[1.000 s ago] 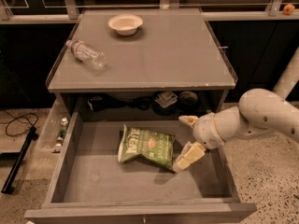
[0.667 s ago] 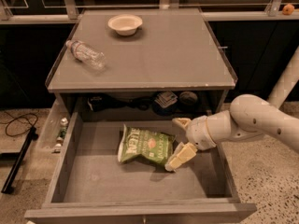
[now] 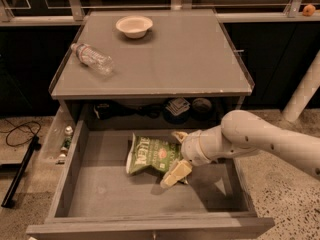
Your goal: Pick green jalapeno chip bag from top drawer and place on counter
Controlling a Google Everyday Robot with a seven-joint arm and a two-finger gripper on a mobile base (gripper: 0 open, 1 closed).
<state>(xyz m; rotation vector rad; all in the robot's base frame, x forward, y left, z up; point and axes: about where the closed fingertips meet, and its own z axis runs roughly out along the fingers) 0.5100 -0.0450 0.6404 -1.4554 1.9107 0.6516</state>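
Far left, on the speckled floor: a dark cable and a black, bar-shaped stand foot. Just right of these, a few small objects sit on the ledge along the outer left side of the top drawer; too small to identify.

Drawer is pulled out toward the camera, with a grey flat bottom and low sides. Above and behind it is the counter, grey and smooth. On the counter's left part, a clear plastic bottle lies on its side. Further back and slightly right, a shallow pale bowl stands upright, well apart from the bottle.

On the drawer bottom, about mid-width and toward the back: the green jalapeno chip bag, lying flat, white lettering up. It is not on the counter.

At the bag's right end, inside the drawer: the gripper. Its two fingers are spread wide, one at the bag's upper right corner and the other at its lower right corner, so the bag's right edge sits between them. No clamping seen. Whether the pads touch the bag, cannot tell.

Dark gap under the counter, behind the drawer: several dark items, not identifiable.

Right: the white arm reaches in over the drawer's right side. Beyond it, a white post slants up from the floor. Top right corner: a small orange object.
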